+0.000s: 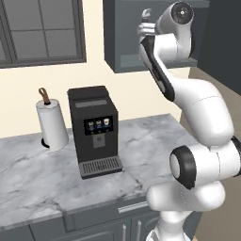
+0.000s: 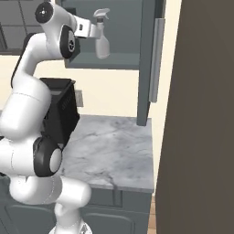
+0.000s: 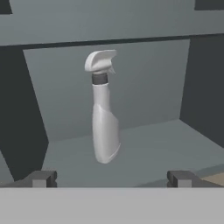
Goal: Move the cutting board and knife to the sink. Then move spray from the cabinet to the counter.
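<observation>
1. Inside the open cabinet (image 2: 119, 45), on its lower shelf, the spray (image 3: 104, 114) stands upright: pale bottle, dark collar, trigger head on top with the nozzle off to one side.
2. Handling, as a guess: light, stiff plastic, smooth and likely slick; tall and narrow, so a nudge could tip it.
3. Best hold looks to be the straight body below the collar, above the wider base; the trigger head is too irregular.
4. Gripper (image 3: 111, 178) sits level with the bottle, just short of it, fingers spread wide with nothing between them; the bottle lines up with the gap.
5. Below the cabinet, the marble counter (image 1: 141, 141) carries a coffee machine (image 1: 93, 132) and a paper towel roll (image 1: 52, 123), with bare slab alongside.
</observation>
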